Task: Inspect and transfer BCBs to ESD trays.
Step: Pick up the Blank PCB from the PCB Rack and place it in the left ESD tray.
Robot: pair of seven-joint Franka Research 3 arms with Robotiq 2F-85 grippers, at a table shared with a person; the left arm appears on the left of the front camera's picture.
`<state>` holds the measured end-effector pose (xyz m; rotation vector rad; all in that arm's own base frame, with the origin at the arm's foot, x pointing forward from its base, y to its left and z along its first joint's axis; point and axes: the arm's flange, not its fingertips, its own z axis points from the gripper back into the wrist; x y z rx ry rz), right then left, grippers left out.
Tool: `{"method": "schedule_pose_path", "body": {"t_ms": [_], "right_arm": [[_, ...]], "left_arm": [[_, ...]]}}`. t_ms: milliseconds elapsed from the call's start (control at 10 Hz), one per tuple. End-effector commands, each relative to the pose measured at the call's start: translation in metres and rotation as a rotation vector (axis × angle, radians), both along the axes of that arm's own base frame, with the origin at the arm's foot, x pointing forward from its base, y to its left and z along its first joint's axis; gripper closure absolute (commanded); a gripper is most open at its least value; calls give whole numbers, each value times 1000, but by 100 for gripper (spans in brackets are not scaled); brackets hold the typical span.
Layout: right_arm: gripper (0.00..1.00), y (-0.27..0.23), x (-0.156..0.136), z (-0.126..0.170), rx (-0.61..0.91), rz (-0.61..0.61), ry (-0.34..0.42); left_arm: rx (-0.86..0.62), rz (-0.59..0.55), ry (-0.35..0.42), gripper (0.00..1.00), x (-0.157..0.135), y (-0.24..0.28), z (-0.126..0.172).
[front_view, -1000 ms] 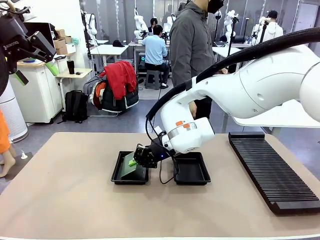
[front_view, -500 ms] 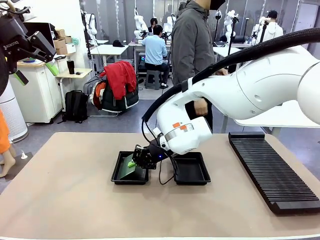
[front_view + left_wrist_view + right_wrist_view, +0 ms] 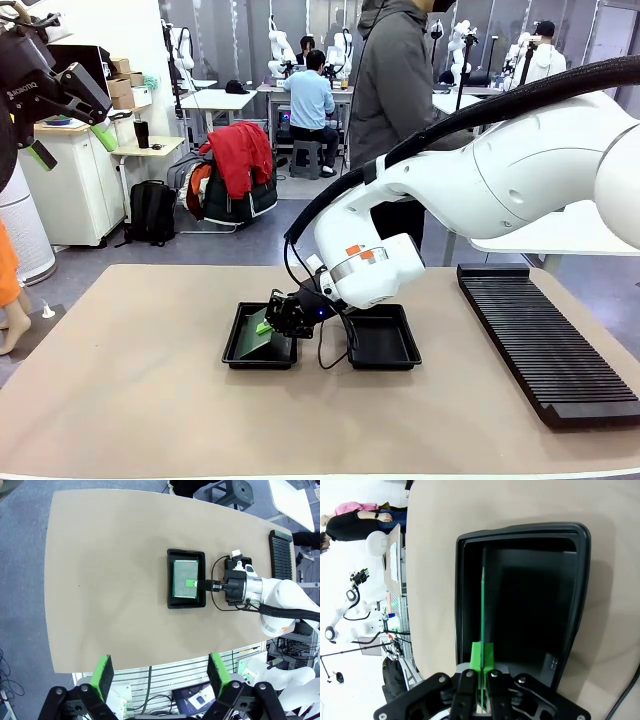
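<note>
Landmark: slotted rack (image 3: pixel 545 340). Right claw (image 3: pixel 268 322) clenched on edge of BCB (image 3: pixel 185 578). Board tilted inside ESD tray farther from rack (image 3: pixel 258 364); whether low edge touches tray floor unclear. ESD tray nearer rack (image 3: pixel 385 365) holds no board. Left claw (image 3: pixel 160 672) released, jaws wide, high above surface (image 3: pixel 100 580). Judgement: first board nearly placed, release not yet done, second tray left to fill.

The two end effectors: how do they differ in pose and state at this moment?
The left end effector is open and high above the table; the right end effector is shut and low in an ESD tray. The left holds nothing; the right pinches a BCB by its edge. Both are black with green pads.
</note>
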<state>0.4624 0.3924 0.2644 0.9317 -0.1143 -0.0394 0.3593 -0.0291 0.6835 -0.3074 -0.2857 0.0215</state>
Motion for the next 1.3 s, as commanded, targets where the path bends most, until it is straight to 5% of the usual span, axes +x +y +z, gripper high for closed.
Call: {"method": "schedule_pose_path", "body": {"t_ms": [0,100,200,300,400,500,600,700,800,900,1000,1200], "right_arm": [[98,-1,-1,-2,8,4,-7],[98,0,0,0,0,0,0],[79,4,1,9,-37,3,5],[79,7,1,18,-66,8,3],[60,11,-1,30,-105,7,-8],[59,14,-1,42,-141,6,-12],[41,18,-1,52,-180,6,-14],[40,21,0,61,-236,0,-10],[22,25,3,70,-300,-3,-7],[21,30,4,82,-382,7,-11],[2,32,3,94,-448,2,-22],[0,34,-5,119,-555,-13,-43]], "left_arm": [[-4,2,-3,0,1,2,0],[-4,2,-3,0,1,2,0],[-4,2,-3,0,1,2,0],[-4,2,-3,0,1,2,0],[-4,2,-3,0,1,2,0],[-4,2,-3,0,1,2,0],[-4,2,-3,0,1,2,0],[-4,2,-3,0,1,2,0],[-4,2,-3,0,1,2,0],[-4,2,-3,0,1,2,0],[-4,2,-3,0,1,2,0],[-4,2,-3,0,1,2,0]]}}
